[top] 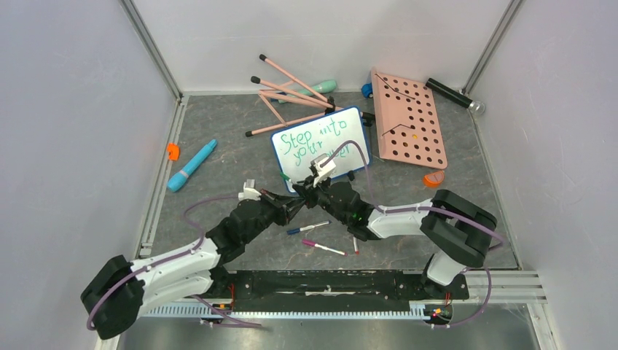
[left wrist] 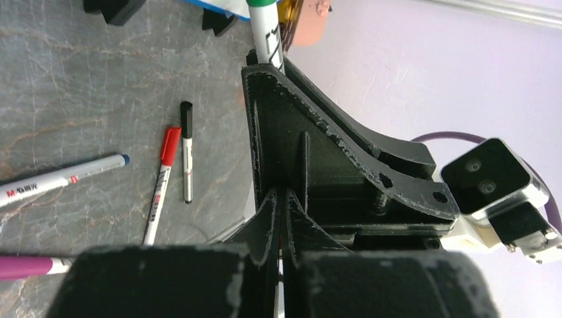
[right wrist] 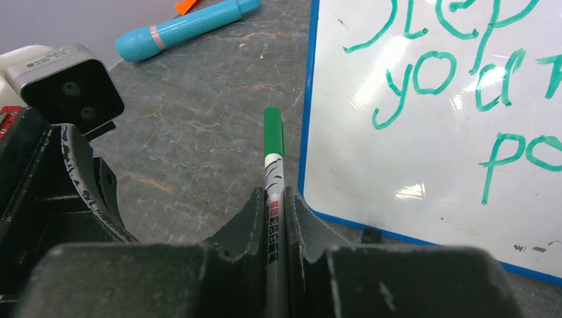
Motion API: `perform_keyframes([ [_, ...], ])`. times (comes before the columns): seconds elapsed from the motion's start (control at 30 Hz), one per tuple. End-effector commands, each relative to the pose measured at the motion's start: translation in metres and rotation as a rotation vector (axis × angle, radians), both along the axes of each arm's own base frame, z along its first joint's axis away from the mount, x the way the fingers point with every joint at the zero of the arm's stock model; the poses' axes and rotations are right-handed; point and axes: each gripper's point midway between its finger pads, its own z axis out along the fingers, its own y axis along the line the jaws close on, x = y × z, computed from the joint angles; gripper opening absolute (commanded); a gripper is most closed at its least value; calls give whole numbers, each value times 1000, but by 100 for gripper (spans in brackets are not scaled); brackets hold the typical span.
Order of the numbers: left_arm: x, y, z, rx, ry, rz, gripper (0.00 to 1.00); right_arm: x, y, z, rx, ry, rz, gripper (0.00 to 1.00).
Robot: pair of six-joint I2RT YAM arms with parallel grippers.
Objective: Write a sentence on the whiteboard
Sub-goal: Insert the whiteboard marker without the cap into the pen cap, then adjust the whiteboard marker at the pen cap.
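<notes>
— What did the overhead view show?
— The whiteboard (top: 355,131) lay at centre frame with the sentence (top: 302,138) in green on it. Just below its lower edge, the left gripper (top: 291,208) and the right gripper (top: 303,194) met tip to tip.
— And the left wrist view?
— At bottom centre its fingers (left wrist: 265,218) were pressed nearly together. I could not tell whether they held anything.
— And the right wrist view?
— Its jaws were clamped on a green marker (right wrist: 273,165), which lay just left of the board's blue frame.
</notes>
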Motion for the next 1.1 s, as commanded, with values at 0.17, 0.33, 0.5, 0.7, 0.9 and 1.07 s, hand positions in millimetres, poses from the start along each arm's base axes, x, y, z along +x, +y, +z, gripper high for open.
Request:
perform_keyframes([
  [0.17, -15, 41, 22, 268, -136, 49, 20, -14, -23, 36, 70, 17, 31, 0],
  [0.33, -10, 73, 19, 470, -144, 108, 57, -24, -36, 29, 22, 121, 96, 0],
  [0.5, -2, 66, 17, 424, -120, 85, 73, -42, -48, 22, -26, 214, 159, 0],
  [0.7, 5, 46, 1, 308, -29, 19, 76, -72, -44, 38, -11, 241, 309, 0],
  [0.9, 9, 37, 0, 133, 13, 41, 77, -77, -46, 38, -16, 233, 332, 0],
  [1.07, 9, 36, 0, 86, 48, 58, 75, -78, -40, 35, -19, 220, 351, 0],
])
